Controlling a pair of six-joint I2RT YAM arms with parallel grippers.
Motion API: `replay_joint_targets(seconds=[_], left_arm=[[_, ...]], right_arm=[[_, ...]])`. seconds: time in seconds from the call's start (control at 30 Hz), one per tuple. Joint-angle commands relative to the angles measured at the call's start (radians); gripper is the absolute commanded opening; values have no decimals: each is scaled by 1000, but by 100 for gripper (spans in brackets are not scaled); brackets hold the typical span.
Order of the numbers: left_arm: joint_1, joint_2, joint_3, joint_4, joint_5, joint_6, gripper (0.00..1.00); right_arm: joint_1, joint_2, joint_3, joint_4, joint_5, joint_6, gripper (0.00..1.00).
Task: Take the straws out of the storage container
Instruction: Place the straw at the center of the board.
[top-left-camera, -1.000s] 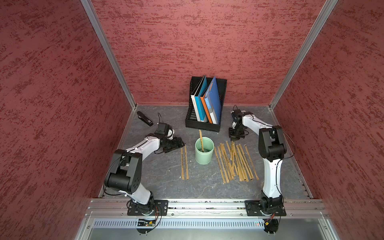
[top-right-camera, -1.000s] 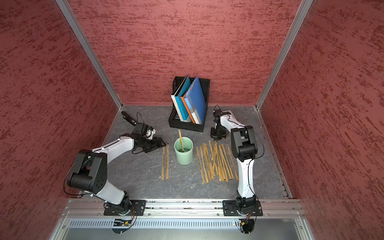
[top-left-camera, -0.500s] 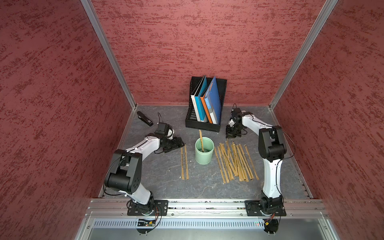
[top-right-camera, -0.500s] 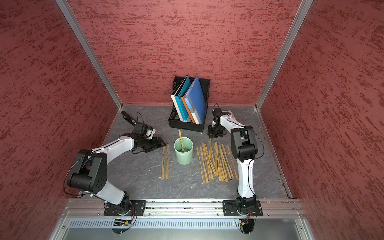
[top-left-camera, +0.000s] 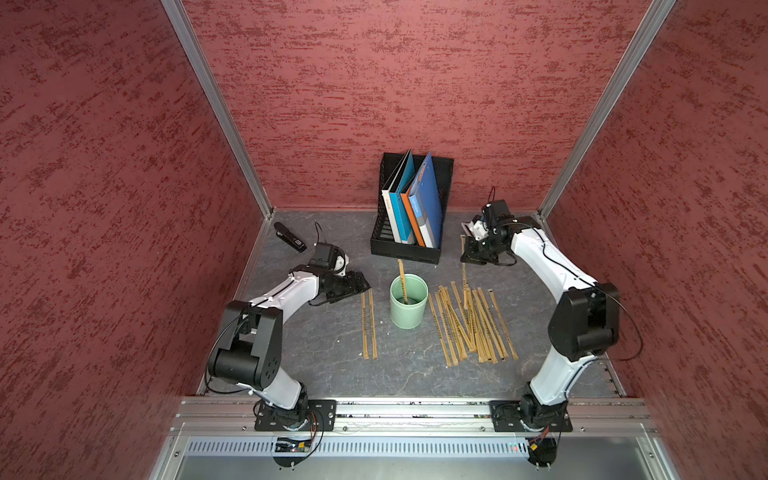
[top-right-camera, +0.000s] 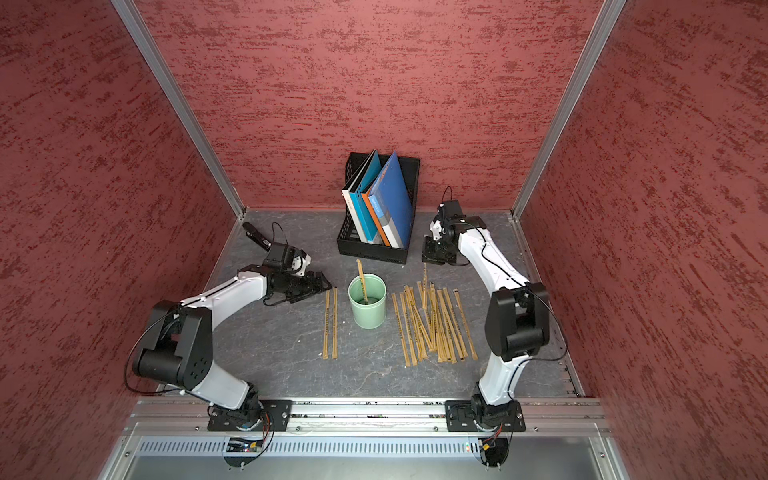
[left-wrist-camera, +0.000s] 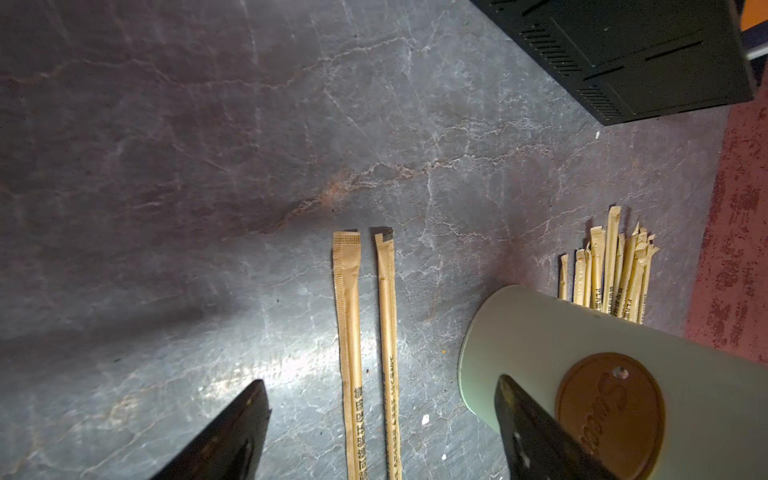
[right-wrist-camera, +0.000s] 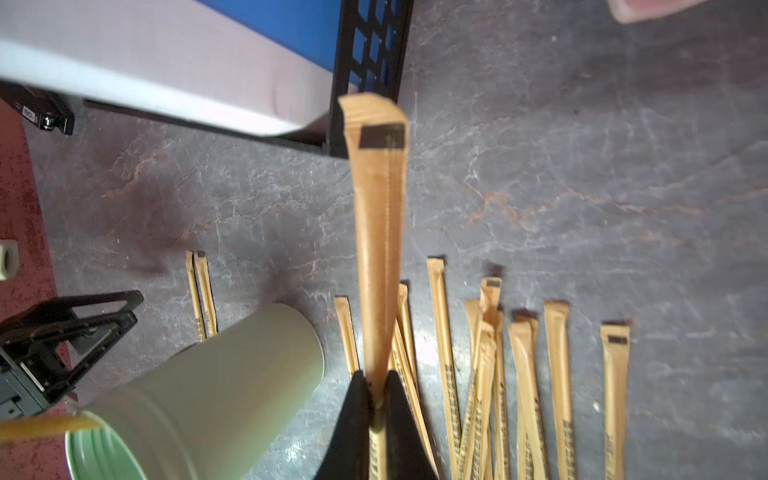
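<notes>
The mint-green storage container (top-left-camera: 408, 307) stands upright mid-table, with one straw (top-left-camera: 402, 279) leaning in it. Right of it, several straws (top-left-camera: 469, 328) lie in a loose pile. Two more straws (top-left-camera: 368, 324) lie side by side on its left. My right gripper (right-wrist-camera: 376, 378) is shut on one straw (right-wrist-camera: 380, 228), raised beyond the pile's far end near the file holder; in a top view that straw (top-right-camera: 424, 276) hangs below the jaws. My left gripper (left-wrist-camera: 380, 380) is open and low over the far ends of the two straws (left-wrist-camera: 349, 332), with the container (left-wrist-camera: 561, 332) beside one finger.
A black mesh file holder (top-left-camera: 409, 245) with coloured folders stands at the back centre, close to the right gripper. A black stapler (top-left-camera: 291, 239) lies at the back left. Red walls close in three sides.
The right gripper has shifted slightly near the file holder with the straw in its jaws. The left arm has not moved.
</notes>
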Motion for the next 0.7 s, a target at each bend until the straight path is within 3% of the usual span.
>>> replay_joint_targets(seconds=[0.0,0.27,0.67], left_arm=[[-6,-42,1,17,18,-9,85],[-15,-68,-5,6,16,-9,86],[-16,-59,-2,1,10,-8,86]], right_arm=[[11,-52,-118,-7,14,-35,7],[75,-142,-329,93,48,-38,7],[130,-114,-421,159,139,-61,7]])
